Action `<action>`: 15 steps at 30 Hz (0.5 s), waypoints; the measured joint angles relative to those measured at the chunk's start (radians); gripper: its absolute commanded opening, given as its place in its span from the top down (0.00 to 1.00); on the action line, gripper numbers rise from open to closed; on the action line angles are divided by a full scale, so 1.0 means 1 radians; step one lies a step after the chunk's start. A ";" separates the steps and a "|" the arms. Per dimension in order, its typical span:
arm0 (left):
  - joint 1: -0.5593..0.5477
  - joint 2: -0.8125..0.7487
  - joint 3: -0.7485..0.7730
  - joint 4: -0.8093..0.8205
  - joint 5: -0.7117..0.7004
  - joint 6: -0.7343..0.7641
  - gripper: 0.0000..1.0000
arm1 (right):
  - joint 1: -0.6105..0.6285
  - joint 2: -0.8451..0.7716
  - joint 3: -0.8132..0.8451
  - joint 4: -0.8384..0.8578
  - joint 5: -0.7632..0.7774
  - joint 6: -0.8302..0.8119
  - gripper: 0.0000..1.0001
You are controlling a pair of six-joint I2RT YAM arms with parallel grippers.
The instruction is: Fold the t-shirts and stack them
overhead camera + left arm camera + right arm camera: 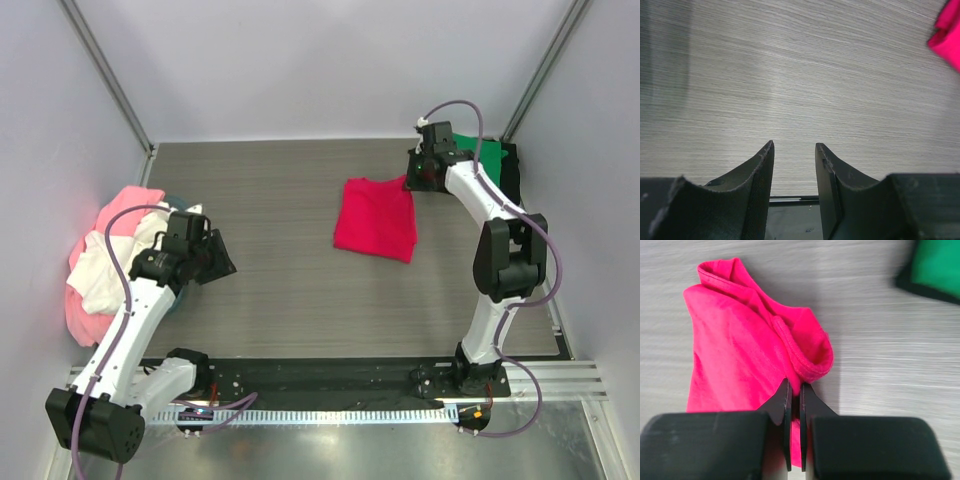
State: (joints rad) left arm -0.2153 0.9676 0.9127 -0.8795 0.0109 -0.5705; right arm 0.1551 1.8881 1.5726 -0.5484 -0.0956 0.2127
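Note:
A folded crimson t-shirt (375, 218) lies on the table right of centre. My right gripper (412, 181) is shut on its far right corner; in the right wrist view the jaws (795, 386) pinch a hemmed fold of the crimson cloth (740, 350). A green t-shirt (480, 153) lies on a black one (511, 170) at the far right, also in the right wrist view (937, 265). My left gripper (222, 262) is open and empty above bare table (794, 145). A corner of the crimson shirt (947, 35) shows at the left wrist view's right edge.
A heap of light pink (120, 215) and white (105, 265) t-shirts lies at the left edge beside the left arm, with a bit of teal cloth (178, 202) behind. Grey walls enclose the table on three sides. A metal rail (330, 385) runs along the near edge.

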 measured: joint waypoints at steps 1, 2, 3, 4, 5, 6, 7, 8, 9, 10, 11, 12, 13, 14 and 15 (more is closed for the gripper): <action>0.000 0.000 -0.001 0.000 0.000 0.000 0.60 | -0.006 0.000 0.014 -0.014 0.031 -0.007 0.99; 0.000 -0.001 -0.002 0.000 0.000 0.000 0.61 | -0.012 0.000 0.028 -0.026 0.056 -0.014 0.99; 0.000 -0.002 -0.002 0.000 0.000 0.000 0.61 | -0.016 0.000 0.038 -0.033 0.073 -0.019 0.99; 0.000 -0.002 -0.002 0.000 0.000 0.000 0.61 | -0.024 0.000 0.056 -0.045 0.096 -0.025 0.99; 0.000 -0.002 -0.002 0.000 0.000 0.000 0.61 | -0.029 0.000 0.073 -0.056 0.109 -0.029 0.99; 0.000 -0.002 -0.002 0.000 0.000 0.000 0.61 | -0.035 0.000 0.092 -0.063 0.122 -0.034 0.99; 0.000 -0.002 -0.003 0.000 0.000 0.000 0.61 | -0.042 0.000 0.116 -0.072 0.134 -0.040 0.99; 0.000 -0.002 -0.003 0.000 0.000 0.000 0.61 | -0.048 0.000 0.138 -0.075 0.142 -0.047 0.99; 0.000 -0.002 -0.003 0.000 0.000 0.000 0.61 | -0.053 0.000 0.160 -0.076 0.149 -0.054 0.99; 0.000 -0.002 -0.003 0.000 0.000 0.000 0.61 | -0.057 -0.002 0.182 -0.076 0.155 -0.060 0.99; 0.000 -0.002 -0.003 0.000 0.000 -0.001 0.61 | -0.061 -0.003 0.203 -0.077 0.159 -0.067 0.99; 0.000 -0.002 -0.003 0.000 0.000 0.000 0.61 | -0.068 -0.005 0.230 -0.079 0.163 -0.079 0.99; 0.000 -0.002 -0.003 0.000 0.000 -0.001 0.61 | -0.072 -0.007 0.248 -0.080 0.164 -0.085 0.99; 0.000 -0.002 -0.003 0.000 0.000 -0.001 0.61 | -0.076 -0.010 0.272 -0.082 0.165 -0.094 0.99; 0.000 -0.002 -0.003 0.000 0.000 -0.001 0.61 | -0.080 -0.012 0.291 -0.082 0.165 -0.103 0.99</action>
State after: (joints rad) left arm -0.2150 0.9657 0.9100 -0.8795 0.0105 -0.5713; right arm 0.0750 1.8763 1.8641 -0.6308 0.0692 0.1097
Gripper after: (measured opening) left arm 0.388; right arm 0.070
